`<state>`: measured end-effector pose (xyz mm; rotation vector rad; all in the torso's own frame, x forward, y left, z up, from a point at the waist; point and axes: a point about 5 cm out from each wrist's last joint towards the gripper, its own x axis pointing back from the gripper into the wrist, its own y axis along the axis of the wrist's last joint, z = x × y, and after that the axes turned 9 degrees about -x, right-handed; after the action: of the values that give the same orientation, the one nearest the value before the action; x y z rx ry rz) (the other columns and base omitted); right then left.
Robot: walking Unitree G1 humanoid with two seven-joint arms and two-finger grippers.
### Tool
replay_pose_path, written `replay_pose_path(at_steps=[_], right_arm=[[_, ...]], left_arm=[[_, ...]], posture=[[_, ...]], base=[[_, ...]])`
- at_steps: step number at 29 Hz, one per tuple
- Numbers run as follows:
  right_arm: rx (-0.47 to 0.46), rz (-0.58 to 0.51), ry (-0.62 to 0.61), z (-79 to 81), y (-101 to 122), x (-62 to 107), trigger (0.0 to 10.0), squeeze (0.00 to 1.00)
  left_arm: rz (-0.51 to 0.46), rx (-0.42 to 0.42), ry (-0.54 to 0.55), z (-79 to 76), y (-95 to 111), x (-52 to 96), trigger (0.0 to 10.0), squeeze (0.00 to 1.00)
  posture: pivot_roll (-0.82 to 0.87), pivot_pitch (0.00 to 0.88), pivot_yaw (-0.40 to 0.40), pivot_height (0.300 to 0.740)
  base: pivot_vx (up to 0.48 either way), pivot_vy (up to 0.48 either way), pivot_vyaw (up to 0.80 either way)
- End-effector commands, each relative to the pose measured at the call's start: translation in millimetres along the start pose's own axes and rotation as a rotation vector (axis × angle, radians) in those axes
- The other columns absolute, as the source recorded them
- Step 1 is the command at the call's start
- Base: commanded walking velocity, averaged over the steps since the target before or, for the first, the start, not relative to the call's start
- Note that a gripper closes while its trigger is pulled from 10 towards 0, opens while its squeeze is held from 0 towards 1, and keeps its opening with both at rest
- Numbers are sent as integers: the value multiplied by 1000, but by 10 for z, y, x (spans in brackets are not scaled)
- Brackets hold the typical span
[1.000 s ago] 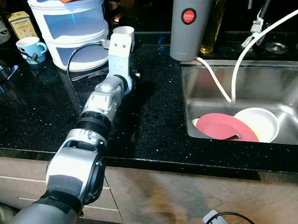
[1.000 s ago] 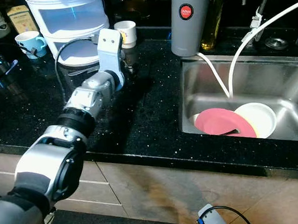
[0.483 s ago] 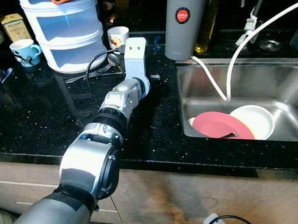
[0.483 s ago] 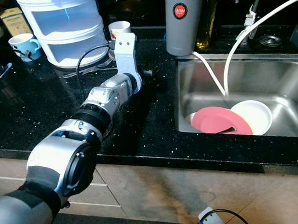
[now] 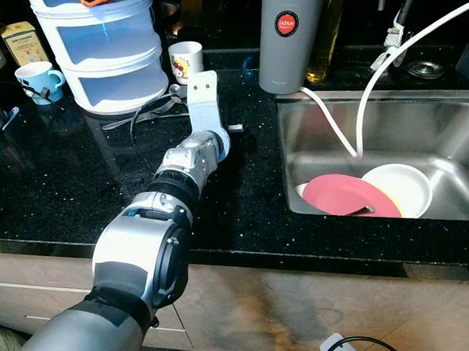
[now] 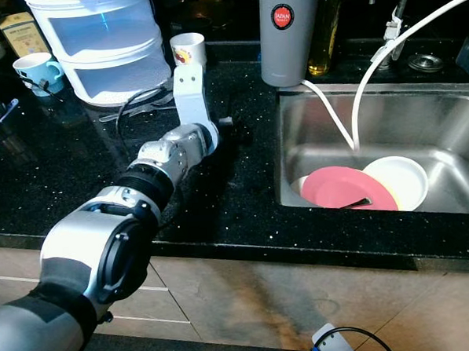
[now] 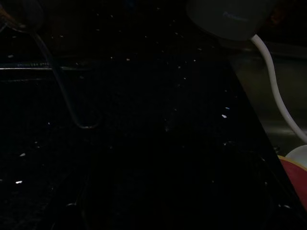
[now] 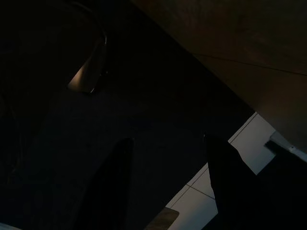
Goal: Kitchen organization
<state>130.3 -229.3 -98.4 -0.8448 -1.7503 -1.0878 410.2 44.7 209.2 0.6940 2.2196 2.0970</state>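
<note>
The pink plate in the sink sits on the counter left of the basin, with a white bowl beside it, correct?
Not quite. The left eye view shows the pink plate lying inside the sink, not on the counter; it overlaps the white bowl beside it in the basin.

You have open black tabletop [image 5: 70,184] at the middle left of the frame. The big tub [image 5: 106,48], small cup [image 5: 186,62] and grey bottle [image 5: 290,35] block the top.
</note>
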Motion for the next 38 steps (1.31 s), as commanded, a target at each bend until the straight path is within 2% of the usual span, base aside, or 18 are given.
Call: replay_pose_path(at_steps=[1,4,8,9,12,19,20,21,23,24,38], right_arm=[[3,-8,3,21,21,-4,10000,0],[3,-8,3,21,22,-4,10000,0],[1,-9,1,19,20,-3,10000,0],[0,-8,1,20,19,-3,10000,0],[1,-8,1,23,18,-4,10000,0],[-2,-8,0,25,17,-4,10000,0],[-2,-9,0,24,17,-4,10000,0],[-2,-9,0,23,18,-4,10000,0],[-2,-9,0,23,18,-4,10000,0],[-3,-9,-1,23,18,-3,10000,0],[-5,-11,-4,12,24,-3,10000,0]], left_arm=[[50,25,9,56,-41,6,10000,0],[78,40,-5,50,-92,5,10000,0],[144,-5,-2,61,-198,8,10000,0],[224,-79,4,81,-299,19,10000,0],[254,-111,13,109,-343,27,10000,0],[272,-107,17,150,-379,36,10000,0],[274,-105,8,153,-387,37,4471,0],[274,-102,3,154,-391,38,3451,0],[274,-102,3,154,-391,38,3451,0],[272,-98,-1,155,-392,38,0,0],[282,-96,-5,168,-407,43,0,0]], posture=[[-54,22,47,740],[-56,21,49,740],[-54,23,51,740],[-52,24,51,740],[-50,25,52,740],[-48,27,52,740],[-47,26,50,740],[-47,26,51,740],[-47,26,51,740],[-47,26,52,740],[-43,22,46,740]], base=[[0,0,0],[0,0,0],[0,0,0],[0,0,0],[0,0,0],[0,0,0],[0,0,0],[0,0,0],[0,0,0],[0,0,0],[0,0,0]])
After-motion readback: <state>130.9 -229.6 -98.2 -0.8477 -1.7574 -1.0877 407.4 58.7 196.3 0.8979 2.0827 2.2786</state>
